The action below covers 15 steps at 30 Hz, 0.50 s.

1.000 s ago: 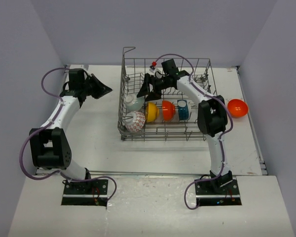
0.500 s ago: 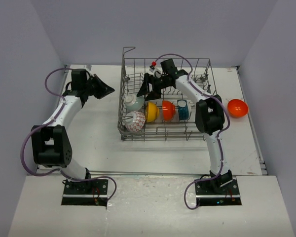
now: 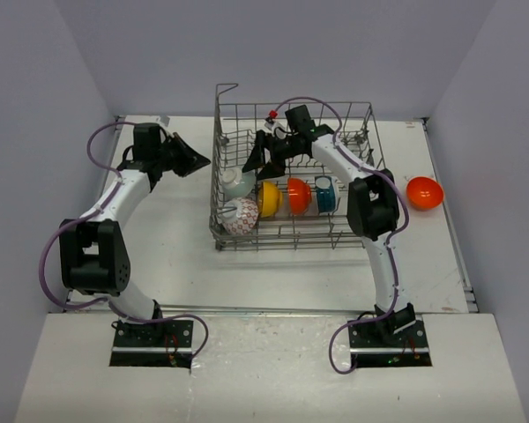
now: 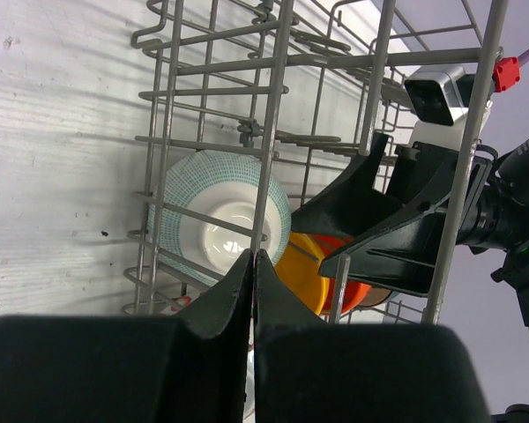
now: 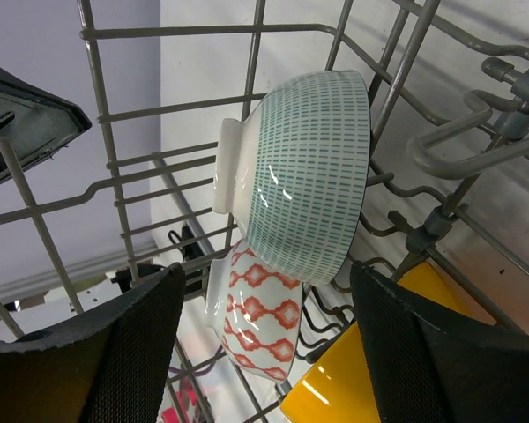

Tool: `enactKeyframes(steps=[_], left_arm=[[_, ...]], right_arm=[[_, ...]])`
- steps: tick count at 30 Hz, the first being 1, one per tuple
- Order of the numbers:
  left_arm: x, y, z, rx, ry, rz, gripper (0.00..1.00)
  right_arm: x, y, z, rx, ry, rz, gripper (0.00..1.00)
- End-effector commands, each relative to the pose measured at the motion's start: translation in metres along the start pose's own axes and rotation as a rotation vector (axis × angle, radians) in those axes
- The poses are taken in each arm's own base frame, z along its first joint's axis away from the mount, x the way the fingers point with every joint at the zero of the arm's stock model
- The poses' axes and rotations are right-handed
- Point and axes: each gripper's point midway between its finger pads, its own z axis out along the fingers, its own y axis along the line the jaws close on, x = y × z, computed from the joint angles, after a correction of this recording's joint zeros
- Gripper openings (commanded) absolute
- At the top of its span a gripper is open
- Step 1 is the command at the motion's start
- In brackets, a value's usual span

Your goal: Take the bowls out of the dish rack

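The grey wire dish rack [image 3: 293, 240] stands mid-table. In it sit a pale white-green bowl [image 3: 238, 183], a white bowl with red pattern [image 3: 242, 217], a yellow bowl [image 3: 271, 199], an orange bowl [image 3: 299, 196] and a teal-blue bowl [image 3: 326, 195]. A second orange bowl [image 3: 424, 192] lies on the table to the right. My right gripper [image 3: 260, 163] is open inside the rack, just above the pale bowl [image 5: 309, 176] and the red-patterned bowl [image 5: 260, 322]. My left gripper [image 3: 204, 163] is shut and empty, just outside the rack's left wall, facing the pale bowl [image 4: 216, 216] through the wires.
The rack's tall wire sides [image 4: 273, 115] and upright tines [image 5: 441, 154] stand between and around the bowls. In the left wrist view the right gripper's black fingers [image 4: 370, 229] hang over the yellow bowl [image 4: 304, 273]. Grey walls enclose the table on three sides.
My left gripper has moved right, closer to the rack's left wall. My right gripper has shifted only slightly inside the rack. The bowls in the rack have shifted slightly left with it.
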Motion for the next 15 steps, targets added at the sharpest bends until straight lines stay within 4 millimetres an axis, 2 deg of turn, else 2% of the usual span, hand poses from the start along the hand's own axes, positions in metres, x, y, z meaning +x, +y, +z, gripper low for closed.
enactKeyframes(steps=[1, 7, 15], left_arm=[[-0.007, -0.022, 0.000, 0.068, -0.005, 0.018, 0.00], [-0.007, -0.028, 0.002, 0.087, 0.003, 0.018, 0.00], [-0.008, -0.040, 0.006, 0.112, 0.013, 0.029, 0.00]], right_arm=[[0.025, 0.026, 0.024, -0.086, 0.092, -0.046, 0.75], [0.034, 0.032, 0.025, -0.088, 0.111, -0.062, 0.75], [0.036, 0.055, 0.027, -0.147, 0.135, -0.097, 0.74]])
